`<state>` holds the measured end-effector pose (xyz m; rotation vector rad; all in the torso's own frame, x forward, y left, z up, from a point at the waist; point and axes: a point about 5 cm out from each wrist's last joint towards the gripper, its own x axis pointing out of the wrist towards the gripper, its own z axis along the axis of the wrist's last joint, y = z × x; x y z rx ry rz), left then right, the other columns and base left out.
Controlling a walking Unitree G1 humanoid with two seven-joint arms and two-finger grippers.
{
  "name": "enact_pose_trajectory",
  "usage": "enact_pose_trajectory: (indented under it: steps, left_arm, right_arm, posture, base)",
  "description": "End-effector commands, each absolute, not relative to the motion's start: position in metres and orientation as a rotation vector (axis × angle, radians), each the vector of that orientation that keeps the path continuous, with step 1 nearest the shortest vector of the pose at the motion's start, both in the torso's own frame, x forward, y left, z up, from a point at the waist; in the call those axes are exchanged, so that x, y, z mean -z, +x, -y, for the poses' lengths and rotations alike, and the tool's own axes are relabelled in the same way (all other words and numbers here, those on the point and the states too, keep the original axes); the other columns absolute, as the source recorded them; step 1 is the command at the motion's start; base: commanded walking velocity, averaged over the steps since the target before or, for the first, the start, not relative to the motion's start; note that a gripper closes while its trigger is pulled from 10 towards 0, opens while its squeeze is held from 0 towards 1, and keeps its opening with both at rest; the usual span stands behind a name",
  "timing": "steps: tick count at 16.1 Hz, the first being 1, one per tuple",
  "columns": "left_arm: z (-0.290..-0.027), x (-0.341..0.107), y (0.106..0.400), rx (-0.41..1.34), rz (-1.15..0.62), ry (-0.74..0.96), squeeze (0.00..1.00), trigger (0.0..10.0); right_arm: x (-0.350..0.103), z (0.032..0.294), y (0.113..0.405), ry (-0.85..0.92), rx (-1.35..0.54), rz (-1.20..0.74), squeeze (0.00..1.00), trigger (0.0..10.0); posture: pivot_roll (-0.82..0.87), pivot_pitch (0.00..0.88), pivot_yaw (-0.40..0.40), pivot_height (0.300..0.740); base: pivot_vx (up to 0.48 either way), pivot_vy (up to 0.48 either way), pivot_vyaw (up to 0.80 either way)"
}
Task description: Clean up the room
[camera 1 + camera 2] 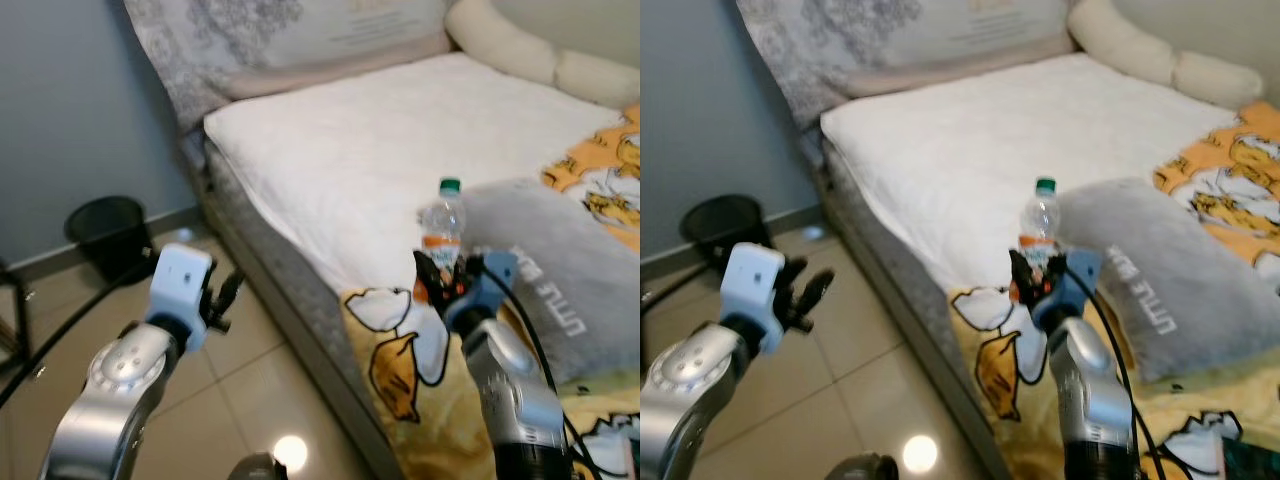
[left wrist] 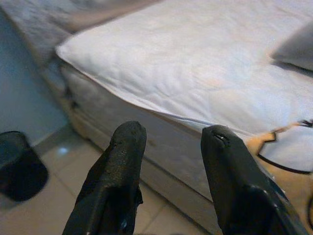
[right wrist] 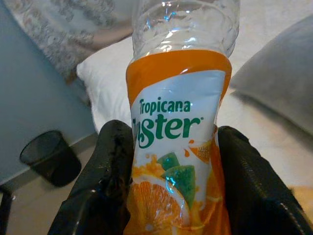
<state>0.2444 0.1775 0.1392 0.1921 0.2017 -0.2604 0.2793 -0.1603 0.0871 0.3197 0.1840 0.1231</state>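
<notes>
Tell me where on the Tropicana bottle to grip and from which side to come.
Grip the bottle at its labelled lower body, coming from the side: it stands upright, cap up, and the round waist fits between two fingers. The right gripper already clamps it there, one finger on each side of the label.

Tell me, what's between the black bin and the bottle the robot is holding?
In the left eye view, the bed's long side edge and tiled floor lie between the black bin and the bottle.
</notes>
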Motion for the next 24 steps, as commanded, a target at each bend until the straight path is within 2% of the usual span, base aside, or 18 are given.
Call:
enact_pose_trajectory:
  steps: [1,5,9,12,16,20,24]
  left_arm:
    - [-0.18,-0.133,0.245,0.233,-0.22,0.199,0.0,10.0]
    - [-0.178,-0.131,0.254,0.202,-0.187,0.165,0.0,10.0]
    - [-0.18,-0.13,0.26,0.193,-0.172,0.167,0.0,10.0]
    - [-0.183,-0.131,0.265,0.179,-0.162,0.177,0.0,10.0]
    - [-0.187,-0.127,0.266,0.167,-0.167,0.186,0.0,10.0]
    - [-0.176,-0.122,0.267,0.197,-0.174,0.176,0.0,10.0]
    - [-0.177,-0.125,0.27,0.199,-0.166,0.188,0.0,10.0]
  right_arm:
    - [-0.096,0.153,0.28,0.288,-0.136,-0.173,0.0,10.0]
    - [-0.102,0.136,0.279,0.254,-0.174,-0.186,0.0,10.0]
    - [-0.097,0.136,0.278,0.247,-0.15,-0.23,0.0,10.0]
    - [-0.096,0.133,0.279,0.237,-0.156,-0.248,0.0,10.0]
    - [-0.093,0.128,0.28,0.23,-0.154,-0.263,0.0,10.0]
    - [-0.093,0.13,0.284,0.174,-0.158,-0.264,0.0,10.0]
    - [-0.089,0.13,0.285,0.176,-0.147,-0.274,0.0,10.0]
  posture:
    - [0.09,0.0,0.037,0.74]
    - [0.09,0.0,0.039,0.74]
    - [0.09,0.0,0.038,0.74]
    - [0.1,0.0,0.038,0.74]
    - [0.1,0.0,0.032,0.74]
    - [0.09,0.0,0.041,0.74]
    - [0.11,0.0,0.035,0.74]
  base:
    - [0.0,0.0,0.8]
    - [0.0,0.0,0.8]
    - [0.0,0.0,0.79]
    - [0.0,0.0,0.0]
    - [0.286,0.0,0.0]
    - [0.295,0.0,0.0]
    - [0.306,0.0,0.0]
